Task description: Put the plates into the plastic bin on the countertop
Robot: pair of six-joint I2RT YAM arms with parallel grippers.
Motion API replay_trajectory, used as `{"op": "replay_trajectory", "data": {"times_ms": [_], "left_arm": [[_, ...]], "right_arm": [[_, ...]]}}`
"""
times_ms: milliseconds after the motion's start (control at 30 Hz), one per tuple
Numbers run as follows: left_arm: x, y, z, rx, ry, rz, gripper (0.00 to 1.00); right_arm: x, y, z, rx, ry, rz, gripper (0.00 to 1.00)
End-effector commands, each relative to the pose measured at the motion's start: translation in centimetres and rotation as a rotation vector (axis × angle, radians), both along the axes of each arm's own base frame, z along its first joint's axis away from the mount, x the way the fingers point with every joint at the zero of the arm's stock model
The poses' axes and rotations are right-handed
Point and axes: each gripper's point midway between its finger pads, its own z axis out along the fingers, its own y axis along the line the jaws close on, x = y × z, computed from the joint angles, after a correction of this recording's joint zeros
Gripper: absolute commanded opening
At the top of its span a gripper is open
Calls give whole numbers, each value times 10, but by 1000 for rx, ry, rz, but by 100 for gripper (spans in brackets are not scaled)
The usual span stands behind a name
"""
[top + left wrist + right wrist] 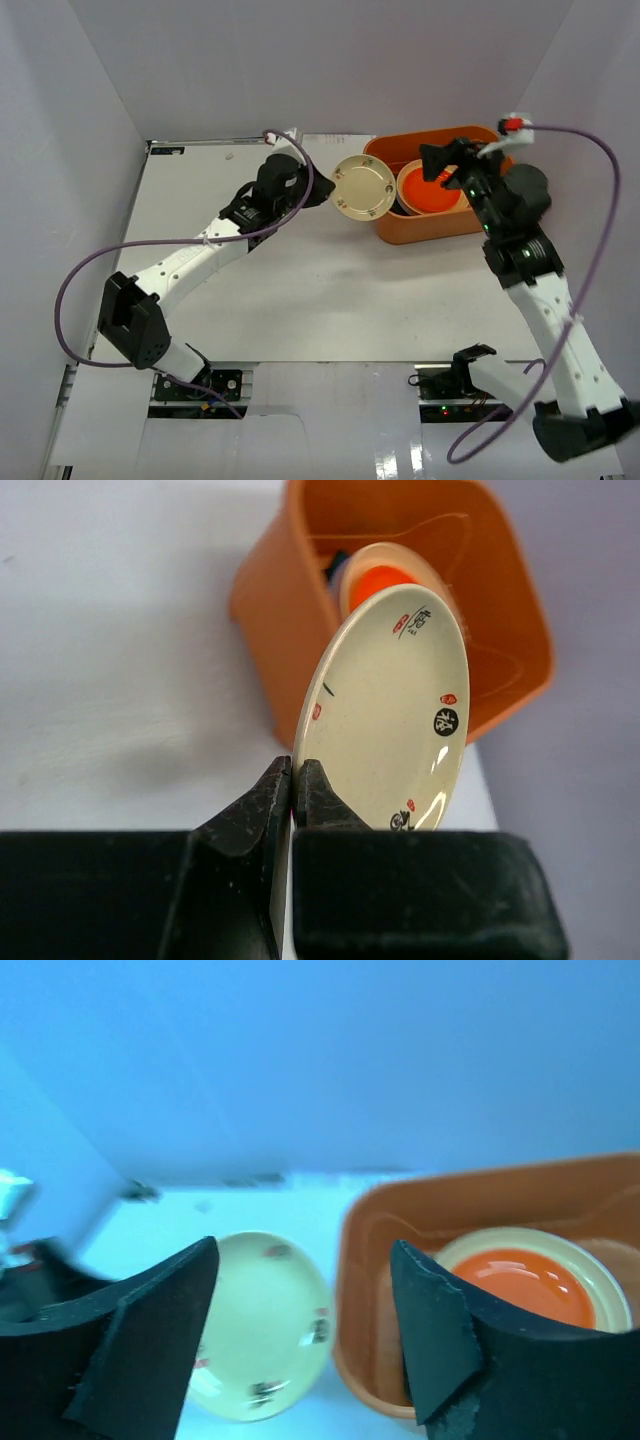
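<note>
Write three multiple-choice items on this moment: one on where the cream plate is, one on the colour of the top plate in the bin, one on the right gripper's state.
1. Where is the cream plate?
A. lying flat in the bin
B. held by the left gripper beside the bin
C. lying at the table's near edge

2. What colour is the top plate in the bin?
A. blue
B. black
C. orange-red

3. What state is the right gripper in?
A. open and empty
B. shut on a plate
C. shut on the bin's rim

Key: 1 B, the left wrist view shows it clamped at the rim. 2 C, seen from the top and right wrist views. 3 A, its jaws stand wide apart with nothing between.
</note>
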Motion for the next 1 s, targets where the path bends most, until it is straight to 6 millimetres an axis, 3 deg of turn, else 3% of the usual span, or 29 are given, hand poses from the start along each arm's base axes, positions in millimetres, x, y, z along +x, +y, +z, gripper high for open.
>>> {"op": "replay_trajectory", "data": {"times_ms": [0,33,67,100,133,167,200,233,300,333,367,400,467,500,533,567,600,633,800,967], "left_arm": [[9,-32,30,-18,-66,-38,0],[12,-39,30,-24,-62,-44,0],[17,-52,17,-15,-33,-60,0],[20,-62,31,-44,-49,-76,0],[24,-69,30,-47,-46,-76,0],[30,-80,16,-33,-26,-83,0],[35,-89,32,-59,-48,-89,0],[40,-94,31,-60,-48,-89,0],[55,-110,33,-57,-60,-80,0],[60,-114,29,-46,-53,-73,0],[69,-123,10,-23,-29,-71,0],[76,-130,23,-45,-52,-70,0],[80,-143,20,-60,-49,-83,0],[87,-153,-1,-38,-31,-88,0],[92,-161,15,-61,-65,-91,0],[94,-169,14,-63,-67,-100,0],[101,-179,-11,-42,-42,-103,0],[107,-186,5,-65,-65,-104,0],[122,-212,-19,-128,-23,-107,0],[136,-223,-34,-180,-42,-83,0]], "right_arm": [[-48,3,42,212,-136,85,73],[-57,3,41,224,-139,101,70],[-73,1,44,234,-159,119,95],[-81,0,45,245,-162,128,90],[-93,-4,40,242,-143,130,90],[-99,0,33,235,-129,160,90],[-105,1,29,238,-127,178,90],[-116,0,33,257,-153,194,90],[-122,4,19,260,-136,225,90],[-130,4,19,273,-144,238,90],[-131,5,15,275,-138,247,90],[-132,8,6,272,-123,261,90],[-135,9,-3,265,-100,268,90],[-136,9,-8,258,-89,274,90],[-137,9,-12,254,-81,274,90],[-138,9,-17,244,-64,271,90],[-139,9,-20,240,-62,272,90],[-141,8,-20,239,-67,273,90],[-150,6,-15,229,-88,286,90],[-165,3,10,227,-138,300,90]]}}
